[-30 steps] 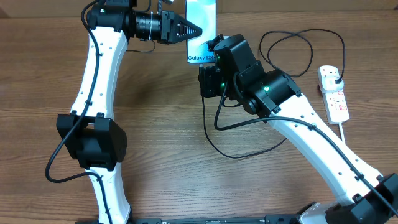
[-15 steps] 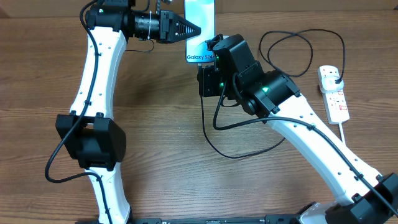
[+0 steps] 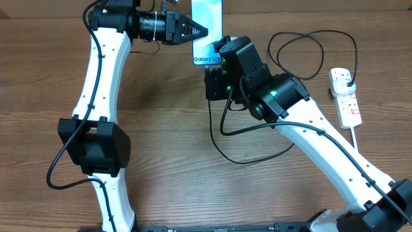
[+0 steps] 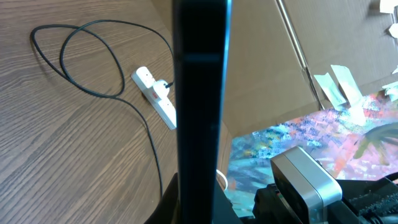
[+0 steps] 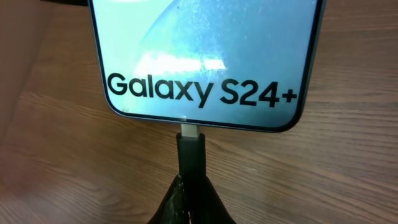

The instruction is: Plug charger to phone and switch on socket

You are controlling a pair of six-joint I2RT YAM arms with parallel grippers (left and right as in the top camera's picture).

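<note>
1. The right hand [image 5: 191,202] is closed on the black connector body of the charger [image 5: 191,155]. It grips low, so the metal tip [image 5: 188,130] stands clear of the fingers.
2. The phone [image 5: 199,56] lies straight ahead of that hand, its long axis in line with the connector. The tip meets the middle of the phone's short bottom edge, just under "Galaxy S24+". Some bare metal shows there, so I judge the tip not fully home. The coming move is a straight push along that axis.
3. The left hand [image 3: 201,30] is pinched shut on the phone's long left edge and holds it (its own camera sees the phone only edge-on, as a dark bar). It grips from the side, so a hard push could slide the phone through the grip.
4. The socket [image 3: 346,96] lies far right on the desk [image 3: 167,167], well apart from both hands and nearer the right arm. The charger's plug appears to sit in it, and I judge the switch step not yet done.
5. Compared with a second ago, the phone and left hand sit slightly further left in the overhead view. Nothing differs from half a second ago, and the cable loops are unchanged.
</note>
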